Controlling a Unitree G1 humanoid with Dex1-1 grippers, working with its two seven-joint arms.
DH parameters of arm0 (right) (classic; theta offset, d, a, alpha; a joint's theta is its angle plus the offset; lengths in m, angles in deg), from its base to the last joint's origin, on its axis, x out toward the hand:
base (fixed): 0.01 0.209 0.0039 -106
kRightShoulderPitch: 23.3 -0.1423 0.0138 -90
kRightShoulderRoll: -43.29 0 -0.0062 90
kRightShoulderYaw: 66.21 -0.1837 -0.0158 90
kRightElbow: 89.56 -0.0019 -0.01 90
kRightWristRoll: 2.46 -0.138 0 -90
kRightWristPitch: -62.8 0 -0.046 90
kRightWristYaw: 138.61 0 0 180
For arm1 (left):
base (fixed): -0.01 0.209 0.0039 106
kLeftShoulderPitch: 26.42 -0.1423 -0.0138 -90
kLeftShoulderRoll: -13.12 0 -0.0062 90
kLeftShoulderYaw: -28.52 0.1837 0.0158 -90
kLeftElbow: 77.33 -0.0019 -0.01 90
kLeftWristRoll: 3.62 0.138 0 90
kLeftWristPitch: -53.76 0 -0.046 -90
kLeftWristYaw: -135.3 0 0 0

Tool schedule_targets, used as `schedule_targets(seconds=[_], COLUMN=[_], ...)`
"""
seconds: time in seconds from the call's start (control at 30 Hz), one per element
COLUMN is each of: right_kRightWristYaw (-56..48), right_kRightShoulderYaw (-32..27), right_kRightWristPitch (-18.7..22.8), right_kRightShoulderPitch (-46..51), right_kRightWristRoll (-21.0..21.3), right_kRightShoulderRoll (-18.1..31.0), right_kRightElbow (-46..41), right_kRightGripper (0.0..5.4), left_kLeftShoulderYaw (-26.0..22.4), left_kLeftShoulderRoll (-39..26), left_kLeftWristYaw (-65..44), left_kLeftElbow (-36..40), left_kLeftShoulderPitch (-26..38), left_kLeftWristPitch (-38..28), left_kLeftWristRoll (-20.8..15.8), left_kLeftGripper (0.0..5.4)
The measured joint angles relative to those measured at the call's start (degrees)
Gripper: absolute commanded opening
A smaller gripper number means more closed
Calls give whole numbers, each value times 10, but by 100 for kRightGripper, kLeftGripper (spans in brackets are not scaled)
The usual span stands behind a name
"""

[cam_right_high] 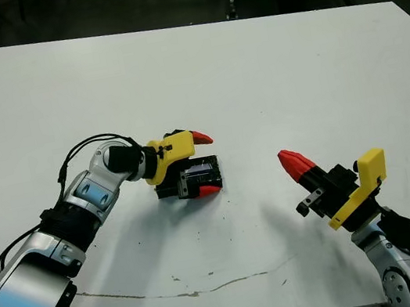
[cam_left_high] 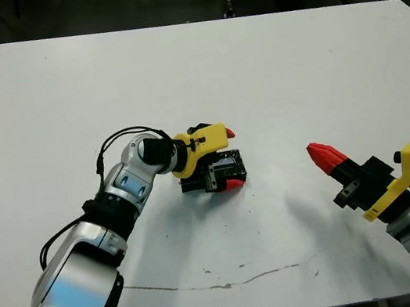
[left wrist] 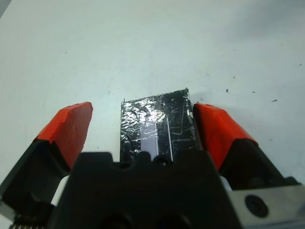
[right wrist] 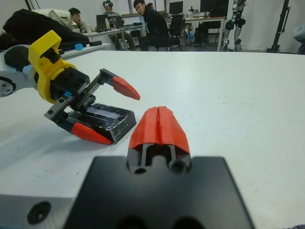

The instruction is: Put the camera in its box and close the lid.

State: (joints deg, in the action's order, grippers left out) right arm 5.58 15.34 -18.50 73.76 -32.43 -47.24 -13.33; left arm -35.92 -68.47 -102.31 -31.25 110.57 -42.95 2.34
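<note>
The lid (left wrist: 162, 112), a black crinkled foil-like panel, lies flat on top of the box (right wrist: 122, 130), whose dark sides show just left of the table's middle. My left gripper (cam_left_high: 230, 158) is open and straddles the box, one red finger (left wrist: 217, 129) close against its long edge and the other a gap away. The camera is hidden; only a pale purple glint shows on the lid. My right gripper (cam_left_high: 321, 154) is shut on nothing and hovers above the table to the right of the box, well apart from it.
The white table (cam_left_high: 270, 70) stretches wide behind and to the right of the box. A thin dark crack line (cam_left_high: 228, 283) runs near its front edge. In the right wrist view, people (right wrist: 147, 19) sit at desks beyond the table.
</note>
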Motion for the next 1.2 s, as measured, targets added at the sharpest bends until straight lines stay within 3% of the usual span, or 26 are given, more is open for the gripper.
schedule_targets(seconds=[0.13, 0.33, 0.53, 0.93, 1.03, 1.2], right_kRightWristYaw=[0, 0, -2, -2, -2, -2], right_kRightShoulderYaw=[0, 0, 0, 1, 1, 1], right_kRightWristPitch=[0, 0, 0, -3, -3, -3], right_kRightShoulderPitch=[0, 0, -1, -1, -1, -1], right_kRightWristRoll=[-1, 0, -2, 5, 5, 5], right_kRightShoulderRoll=[0, 1, 1, 1, 1, 1], right_kRightElbow=[0, 0, 2, 3, 3, 2], right_kRightGripper=[0, 0, 0, 0, 0, 0], left_kLeftShoulderYaw=[-15, -64, -85, -125, -147, -211], left_kLeftShoulderRoll=[3, 3, -10, -49, -58, -59], left_kLeftWristYaw=[-6, -39, -82, -99, -89, -6], left_kLeftElbow=[-14, -5, 78, 155, 179, 284], left_kLeftShoulderPitch=[-2, -25, -58, -103, -120, -190], left_kLeftWristPitch=[-10, 13, 97, 169, 197, 211], left_kLeftWristRoll=[-15, -82, -137, -185, -204, -239], left_kLeftGripper=[538, 538, 538, 538, 538, 538])
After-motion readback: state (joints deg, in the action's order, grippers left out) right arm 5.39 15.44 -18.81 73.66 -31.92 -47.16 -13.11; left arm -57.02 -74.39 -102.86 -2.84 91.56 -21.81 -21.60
